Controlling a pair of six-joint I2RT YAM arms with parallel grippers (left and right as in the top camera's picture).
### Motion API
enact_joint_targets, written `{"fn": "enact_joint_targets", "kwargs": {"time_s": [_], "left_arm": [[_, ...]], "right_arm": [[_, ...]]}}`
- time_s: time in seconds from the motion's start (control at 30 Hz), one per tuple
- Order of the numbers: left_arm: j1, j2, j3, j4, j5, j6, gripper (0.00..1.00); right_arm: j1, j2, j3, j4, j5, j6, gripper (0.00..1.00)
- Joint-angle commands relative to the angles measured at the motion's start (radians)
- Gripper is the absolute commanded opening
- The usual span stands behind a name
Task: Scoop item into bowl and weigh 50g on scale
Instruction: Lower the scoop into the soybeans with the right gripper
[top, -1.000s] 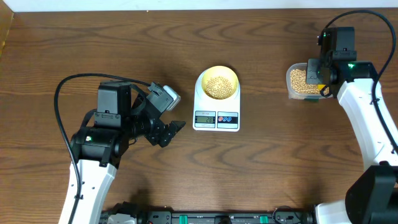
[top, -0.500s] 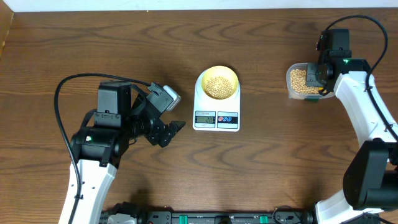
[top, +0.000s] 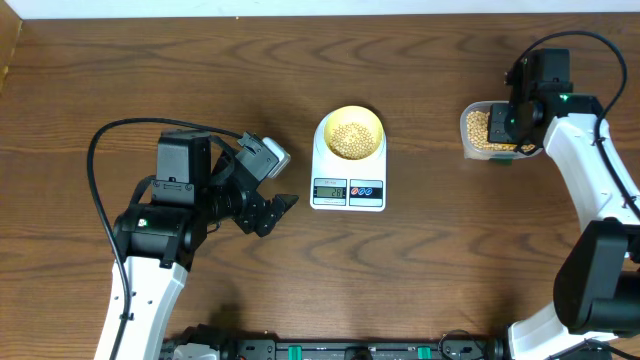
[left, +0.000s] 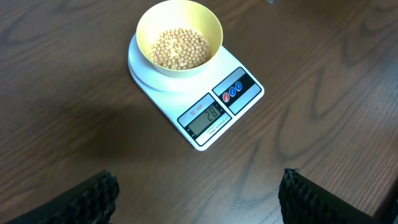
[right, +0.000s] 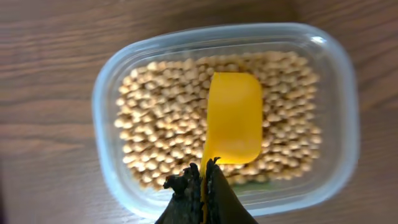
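Overhead: the bowl (top: 327, 130) sits on the scale (top: 348, 190) with some beans (top: 350, 138) inside. The clear tub (top: 466, 128) lies well to the scale's right.

Left wrist: the left claw (left: 199, 199) hangs wide open and empty just short of the scale, probably parked clear of pouring.

Right wrist: the right claw (right: 202, 186) is clamped on the handle of the yellow scoop (right: 233, 118). The scoop's cup is over the tub's beans, likely for another load.

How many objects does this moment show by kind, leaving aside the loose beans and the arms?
bowl: 1
scale: 1
clear container: 1
yellow scoop: 1
Total: 4
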Motion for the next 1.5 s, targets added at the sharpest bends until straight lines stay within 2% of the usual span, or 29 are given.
{"fn": "enact_joint_targets", "kwargs": {"time_s": [0.0,0.33,0.8,1.0,1.47], "left_arm": [[0.004,0.000,-0.004,-0.003,-0.002,0.013,0.85],[0.004,0.000,-0.004,-0.003,-0.002,0.013,0.85],[0.004,0.000,-0.004,-0.003,-0.002,0.013,0.84],[0.004,0.000,-0.004,-0.003,-0.002,0.013,0.85],[0.004,0.000,-0.004,-0.003,-0.002,0.013,0.84]], "right_arm": [[-0.026,0.010,-0.008,-0.006,-0.225,-0.047,0.01],[-0.121,0.010,-0.008,-0.013,-0.433,-0.058,0.01],[-0.224,0.010,-0.011,-0.066,-0.471,-0.066,0.01],[-0.278,0.010,-0.011,-0.064,-0.599,-0.118,0.01],[-0.357,0.047,-0.012,-0.051,-0.695,-0.144,0.01]]}}
